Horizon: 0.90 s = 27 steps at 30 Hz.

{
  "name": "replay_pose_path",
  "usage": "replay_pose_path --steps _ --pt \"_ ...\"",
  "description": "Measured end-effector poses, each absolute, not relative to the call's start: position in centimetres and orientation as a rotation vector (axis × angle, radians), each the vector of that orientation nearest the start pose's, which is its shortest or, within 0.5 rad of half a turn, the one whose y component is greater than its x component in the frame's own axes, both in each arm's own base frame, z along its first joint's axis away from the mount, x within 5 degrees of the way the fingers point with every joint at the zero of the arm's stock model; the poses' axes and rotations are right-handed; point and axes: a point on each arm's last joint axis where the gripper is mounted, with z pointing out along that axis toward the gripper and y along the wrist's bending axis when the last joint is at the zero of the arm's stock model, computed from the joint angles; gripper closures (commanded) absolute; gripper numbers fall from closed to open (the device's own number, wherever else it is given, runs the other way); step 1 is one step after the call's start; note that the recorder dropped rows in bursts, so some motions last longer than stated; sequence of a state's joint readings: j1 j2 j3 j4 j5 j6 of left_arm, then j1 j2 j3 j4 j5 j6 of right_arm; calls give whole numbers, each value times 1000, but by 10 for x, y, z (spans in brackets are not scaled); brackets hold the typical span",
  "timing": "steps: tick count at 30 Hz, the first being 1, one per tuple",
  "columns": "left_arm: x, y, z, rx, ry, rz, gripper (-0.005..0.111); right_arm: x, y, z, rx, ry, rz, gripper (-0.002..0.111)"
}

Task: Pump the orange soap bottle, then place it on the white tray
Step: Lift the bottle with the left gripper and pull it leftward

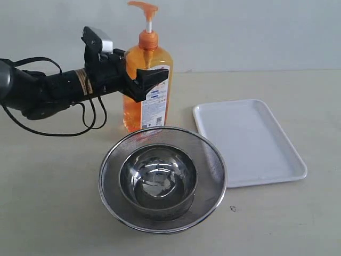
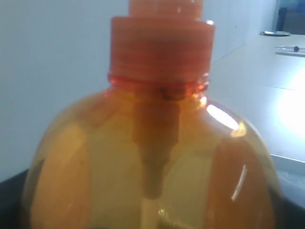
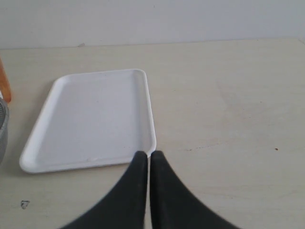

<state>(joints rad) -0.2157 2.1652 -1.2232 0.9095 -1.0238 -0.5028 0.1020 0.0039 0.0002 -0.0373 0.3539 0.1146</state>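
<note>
Mesh strainer (image 1: 213,160) nearest, a steel bowl (image 1: 157,184) nested inside. Just behind it the orange soap bottle (image 1: 154,109) stands upright on the table (image 1: 48,192), beside the white tray (image 1: 250,138), not on it. Left gripper (image 1: 153,73) clamped across the bottle's upper body. Right gripper (image 3: 149,160) fingers pressed together, near a tray corner.

Left arm (image 1: 48,88) extends level from left, wrist straight. Left gripper (image 1: 149,78) fingers clamped either side of orange soap bottle (image 1: 132,109) upper body. Right gripper (image 3: 149,160) fingers pressed together, tips touching, angled downward.
</note>
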Motion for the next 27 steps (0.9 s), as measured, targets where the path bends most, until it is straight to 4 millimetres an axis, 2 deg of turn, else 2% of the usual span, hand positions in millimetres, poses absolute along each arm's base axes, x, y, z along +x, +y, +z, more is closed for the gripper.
replay_pose_path --steps 4,7,11,13,16,17,21,27 --pt "410 -140 168 750 1476 -662 102 53 4 181 -12 1843 115 108" --pt "394 -114 185 648 1448 -627 102 53 4 181 -12 1843 115 108" --pt "373 -89 194 536 1437 -594 102 53 4 181 -12 1843 115 108" --pt "348 -71 204 488 1444 -528 102 53 4 181 -12 1843 115 108" --pt "315 -61 219 455 1435 -450 102 53 4 181 -12 1843 115 108" --pt "297 -59 224 438 1428 -427 102 53 4 181 -12 1843 115 108" --pt "249 -46 227 328 1432 -346 102 53 4 181 -12 1843 115 108" --pt "217 -39 211 284 1490 -302 102 53 4 181 -12 1843 115 108"
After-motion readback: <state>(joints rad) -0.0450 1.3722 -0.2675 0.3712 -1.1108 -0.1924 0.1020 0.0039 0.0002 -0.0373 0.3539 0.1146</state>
